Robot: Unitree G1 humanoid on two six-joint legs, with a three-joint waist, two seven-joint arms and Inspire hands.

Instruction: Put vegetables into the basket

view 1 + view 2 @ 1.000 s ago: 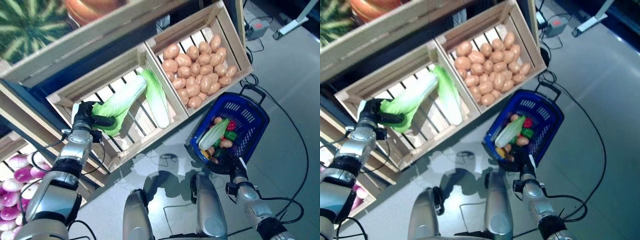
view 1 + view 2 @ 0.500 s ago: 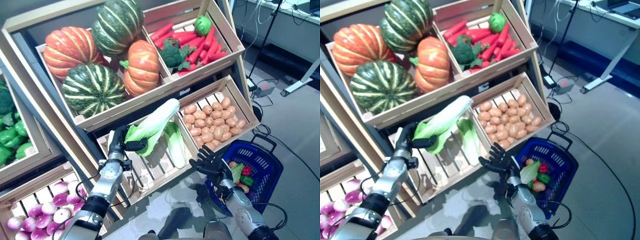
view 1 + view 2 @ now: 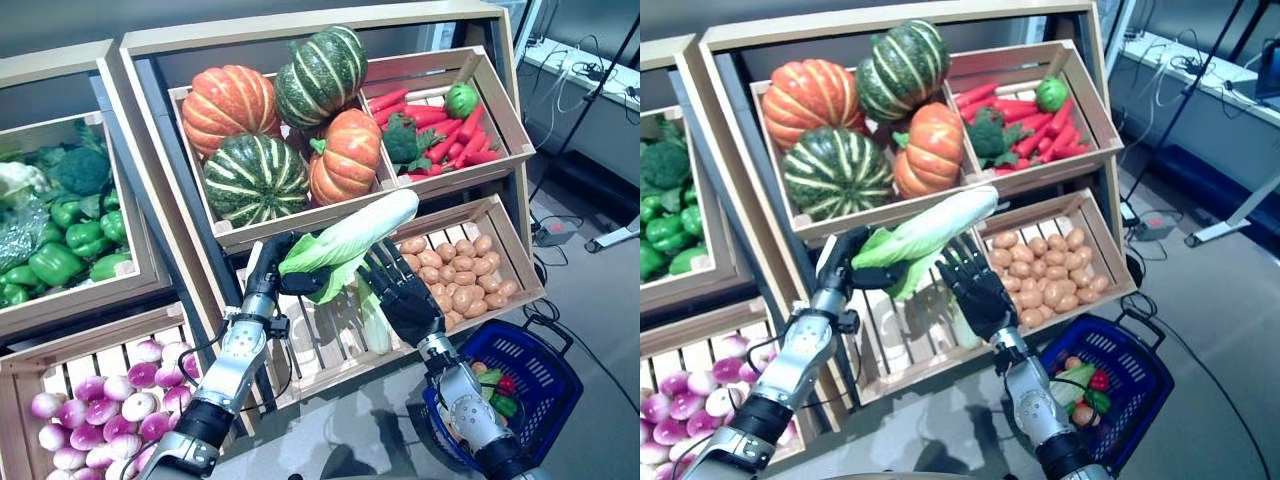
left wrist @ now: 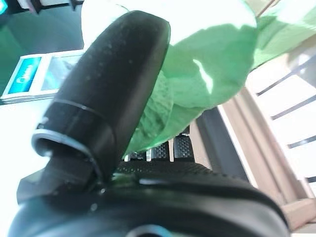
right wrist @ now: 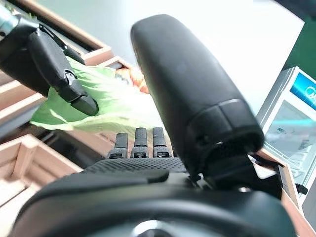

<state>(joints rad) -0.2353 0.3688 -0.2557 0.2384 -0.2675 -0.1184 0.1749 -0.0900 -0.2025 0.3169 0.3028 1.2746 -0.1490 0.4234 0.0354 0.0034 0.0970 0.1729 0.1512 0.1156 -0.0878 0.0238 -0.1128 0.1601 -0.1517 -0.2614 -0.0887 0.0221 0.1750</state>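
1. Left eye view: left hand (image 3: 276, 272) fingers curl round the leafy end of a cabbage (image 3: 352, 240), lifted clear of its crate (image 3: 300, 345).
2. Right hand (image 3: 403, 293), fingers spread, waits just beneath the stalk.
3. Step: handover. Next, right hand must close, then carry it to the blue basket (image 3: 540, 365) below.

The right hand (image 3: 405, 295) hides part of the second cabbage (image 3: 374, 322); the basket's (image 3: 545, 360) contents seem partly hidden.
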